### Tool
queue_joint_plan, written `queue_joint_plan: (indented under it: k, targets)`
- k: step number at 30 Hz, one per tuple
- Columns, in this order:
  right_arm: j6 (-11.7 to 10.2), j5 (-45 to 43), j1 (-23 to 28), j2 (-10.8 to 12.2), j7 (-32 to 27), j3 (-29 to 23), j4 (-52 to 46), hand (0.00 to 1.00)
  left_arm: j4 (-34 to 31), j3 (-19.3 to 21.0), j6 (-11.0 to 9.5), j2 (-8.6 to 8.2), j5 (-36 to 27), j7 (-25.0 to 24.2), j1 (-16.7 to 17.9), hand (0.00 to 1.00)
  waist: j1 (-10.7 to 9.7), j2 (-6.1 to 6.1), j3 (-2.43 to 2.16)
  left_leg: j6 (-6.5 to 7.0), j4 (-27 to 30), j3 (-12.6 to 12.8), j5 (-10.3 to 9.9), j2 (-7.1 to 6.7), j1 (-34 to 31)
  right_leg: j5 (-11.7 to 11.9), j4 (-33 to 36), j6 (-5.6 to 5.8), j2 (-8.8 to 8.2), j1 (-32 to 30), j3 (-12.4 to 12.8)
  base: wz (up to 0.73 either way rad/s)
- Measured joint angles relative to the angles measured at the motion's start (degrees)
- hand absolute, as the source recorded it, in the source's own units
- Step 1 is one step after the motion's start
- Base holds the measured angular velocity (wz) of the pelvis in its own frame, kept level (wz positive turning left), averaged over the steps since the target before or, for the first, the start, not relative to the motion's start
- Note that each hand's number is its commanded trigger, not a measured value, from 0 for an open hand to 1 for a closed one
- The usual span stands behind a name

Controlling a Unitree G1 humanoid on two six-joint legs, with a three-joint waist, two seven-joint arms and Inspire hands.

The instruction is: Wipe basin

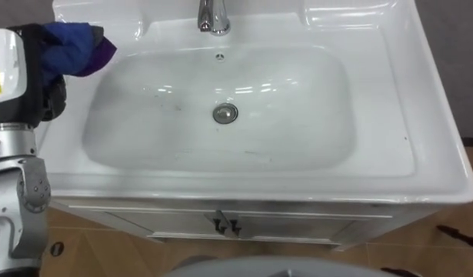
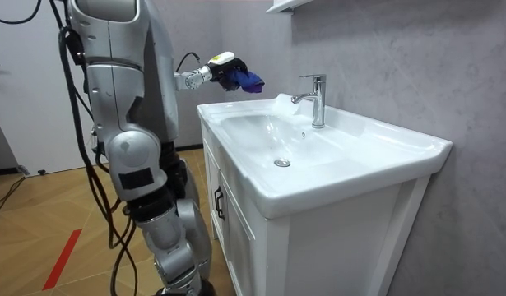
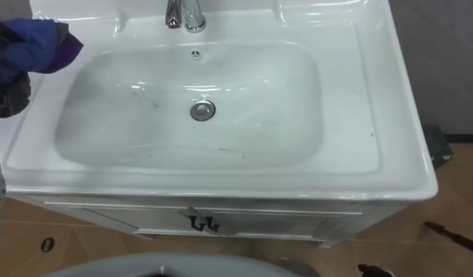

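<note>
Robot: stands at the front of the vanity, facing the basin [image 1: 313, 123].
Left hand [image 1: 51, 92]: raised over the basin's left rim, near the back corner, with fingers curled round a bunched blue cloth [image 1: 76, 45].
Cloth: held in the air, clear of the porcelain.
Bowl: white and rectangular, with faint dark marks on its floor and a round metal drain [image 1: 225, 114] in the middle.
Back rim: chrome tap [image 1: 213, 17], centred.
Below: white cabinet [image 1: 282, 227] — dark door handles.
</note>
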Motion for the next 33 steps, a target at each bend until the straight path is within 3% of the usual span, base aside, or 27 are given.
queue_joint_plan:
  k: [5,10,19,29,33]
  targets:
    - [0.53,0.03,0.09,0.02,0.32,0.0,0.16,0.0,0.42,-0.04,2.0,-0.48,0.04,-1.75,0.47,1.0,-0.09,-0.33,0.33,-0.01,-0.89,0.03,0.01,0.02,0.88,-0.01,-0.35,0.02,0.06,0.59,0.1,-0.01]
    - [1.33,0.27,-0.09,0.03,0.32,0.27,0.15,0.0,1.0,-2.62,5.03,-1.98,-0.19,-3.89,0.53,1.0,-0.36,-0.55,0.25,-0.01,-1.85,0.01,0.01,-0.08,1.6,0.2,-1.2,0.35,0.09,1.38,-0.3,0.05]
    - [1.78,0.31,0.17,0.02,0.02,1.22,0.02,0.0,2.09,-5.26,7.61,-2.66,-0.01,-6.33,0.54,1.0,-0.52,-1.22,-0.18,0.0,-2.07,0.65,0.01,-0.22,2.03,0.47,-1.88,0.73,0.09,1.71,0.59,-0.04]
    - [3.85,0.35,0.79,0.16,-1.03,1.21,-0.96,0.0,5.9,-5.77,10.74,-3.89,0.08,-7.54,0.8,1.0,-1.47,-0.06,-0.32,0.01,-2.09,1.79,0.01,-0.34,2.58,0.6,-1.86,0.89,0.08,1.78,2.1,-0.08]
    - [4.19,0.37,1.62,0.08,-1.31,1.27,-2.81,0.0,11.02,-5.77,11.66,-4.18,0.11,-7.49,0.84,1.0,-1.71,0.59,-0.37,0.01,-2.1,2.29,0.01,-0.32,2.95,0.6,-1.88,0.89,0.09,2.57,2.54,-0.05]
